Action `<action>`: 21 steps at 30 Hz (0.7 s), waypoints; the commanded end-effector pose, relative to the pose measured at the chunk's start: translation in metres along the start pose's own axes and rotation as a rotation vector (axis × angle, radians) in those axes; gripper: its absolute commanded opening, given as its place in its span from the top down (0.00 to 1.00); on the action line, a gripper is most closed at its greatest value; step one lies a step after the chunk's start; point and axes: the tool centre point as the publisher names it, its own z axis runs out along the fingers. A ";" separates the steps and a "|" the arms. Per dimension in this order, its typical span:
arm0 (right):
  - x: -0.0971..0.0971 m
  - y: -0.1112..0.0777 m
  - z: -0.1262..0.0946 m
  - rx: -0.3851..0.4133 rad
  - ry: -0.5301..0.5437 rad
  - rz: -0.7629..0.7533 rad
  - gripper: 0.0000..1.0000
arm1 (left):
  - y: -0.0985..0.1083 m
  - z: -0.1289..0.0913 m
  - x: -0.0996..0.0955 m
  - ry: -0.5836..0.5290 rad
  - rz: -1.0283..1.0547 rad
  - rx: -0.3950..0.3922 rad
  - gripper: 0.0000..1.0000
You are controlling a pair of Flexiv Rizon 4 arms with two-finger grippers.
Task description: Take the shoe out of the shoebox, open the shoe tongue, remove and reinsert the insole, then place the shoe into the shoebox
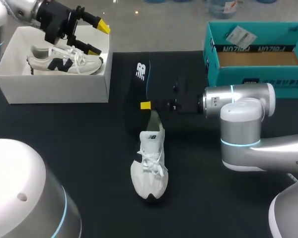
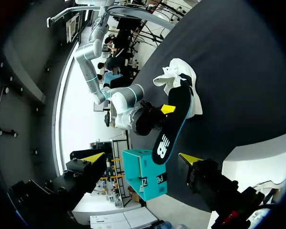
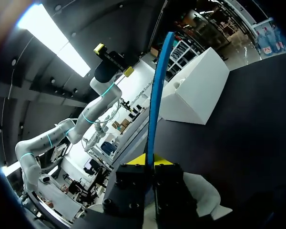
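Observation:
A white shoe (image 1: 149, 166) lies on the black table, toe toward the front edge; it also shows as the shoe (image 2: 181, 78) and under my right gripper as the shoe (image 3: 202, 191). My right gripper (image 1: 145, 105) is shut on a black insole (image 1: 139, 82) with a blue edge, held just above the shoe's heel opening. The insole (image 3: 156, 95) rises edge-on from between the right gripper (image 3: 150, 162), and appears again as the insole (image 2: 171, 126). My left gripper (image 1: 99, 38) hangs open over the white shoebox (image 1: 54, 89), nothing between its fingers (image 2: 93, 156).
A second white shoe (image 1: 64, 62) with a dark logo lies inside the white shoebox at the back left. A teal cardboard box (image 1: 256, 54) stands at the back right, behind my right arm. Bare black table lies to the left of the shoe.

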 end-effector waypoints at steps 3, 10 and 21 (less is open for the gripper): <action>0.007 -0.005 -0.002 -0.010 -0.019 0.003 1.00 | 0.000 0.000 0.000 0.004 0.001 0.001 0.00; 0.018 0.018 -0.012 -0.031 -0.052 -0.089 1.00 | 0.000 0.000 0.000 0.004 0.001 0.001 0.00; -0.001 0.032 -0.036 -0.010 -0.038 -0.234 1.00 | 0.000 0.000 0.000 0.004 0.001 0.001 0.00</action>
